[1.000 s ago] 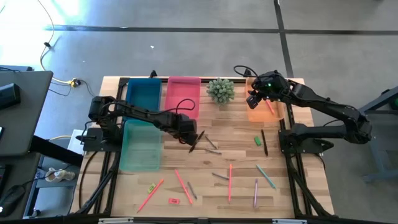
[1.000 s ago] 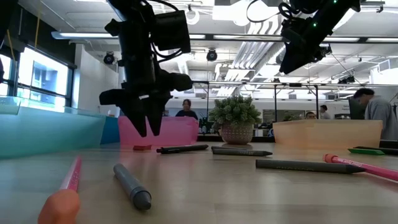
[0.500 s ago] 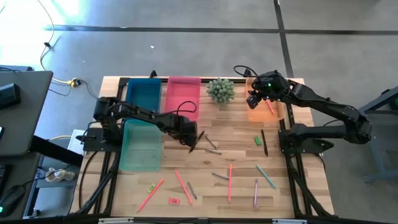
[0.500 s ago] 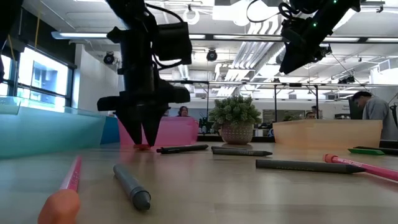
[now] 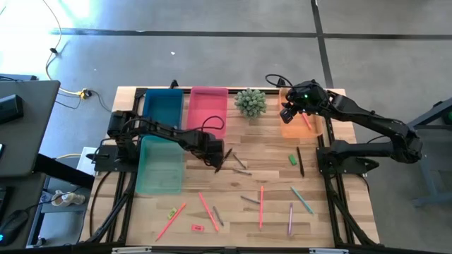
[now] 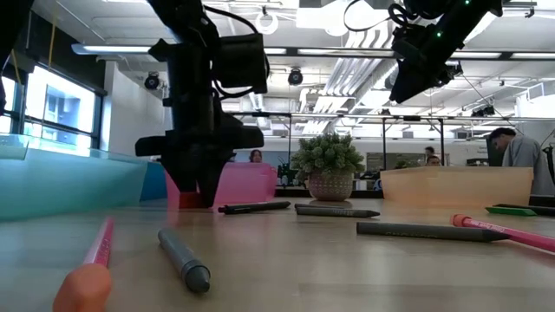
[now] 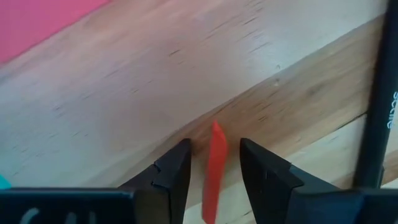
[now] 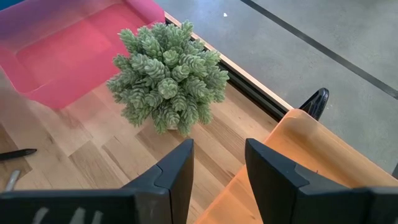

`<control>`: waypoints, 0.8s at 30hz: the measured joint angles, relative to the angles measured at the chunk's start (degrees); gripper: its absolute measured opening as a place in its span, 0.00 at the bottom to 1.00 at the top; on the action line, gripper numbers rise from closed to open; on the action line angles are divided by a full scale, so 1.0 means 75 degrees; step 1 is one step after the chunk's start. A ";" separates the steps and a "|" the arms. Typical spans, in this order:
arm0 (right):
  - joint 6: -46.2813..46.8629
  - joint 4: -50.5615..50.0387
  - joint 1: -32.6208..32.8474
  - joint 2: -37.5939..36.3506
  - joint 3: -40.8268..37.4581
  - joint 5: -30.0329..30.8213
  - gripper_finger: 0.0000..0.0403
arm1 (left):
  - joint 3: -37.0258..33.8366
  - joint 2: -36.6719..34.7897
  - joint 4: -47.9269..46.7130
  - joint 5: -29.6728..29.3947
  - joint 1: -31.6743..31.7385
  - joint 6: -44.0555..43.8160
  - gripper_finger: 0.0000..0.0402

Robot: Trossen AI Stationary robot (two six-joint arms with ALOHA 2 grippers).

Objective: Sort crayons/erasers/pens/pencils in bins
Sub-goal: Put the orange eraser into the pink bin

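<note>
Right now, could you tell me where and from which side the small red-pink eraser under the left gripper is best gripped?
Grip the small red-pink eraser across its two broad faces, coming straight down from above. It shows as a thin upright sliver on the wooden table, and the left gripper already hangs open with one finger on each side.

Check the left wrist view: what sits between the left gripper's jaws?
A red eraser stands between the left gripper jaws, bare wood on either side of it, jaws not yet closed on it.
</note>
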 joint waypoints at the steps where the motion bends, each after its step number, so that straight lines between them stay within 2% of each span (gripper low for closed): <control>1: 0.0000 0.0000 0.0000 0.0000 0.0000 -0.0001 0.34 | 0.0003 0.0003 -0.0014 -0.0002 -0.0011 0.0051 0.29; 13: -0.0076 0.0000 0.0000 -0.0012 0.0000 -0.0002 0.34 | 0.0198 0.0045 0.0029 0.0300 -0.0058 0.0702 0.02; 24: -0.0617 -0.0002 0.0003 -0.0111 0.0000 -0.0317 0.34 | 0.1419 0.0052 -0.0061 0.0514 -0.0046 0.1487 0.01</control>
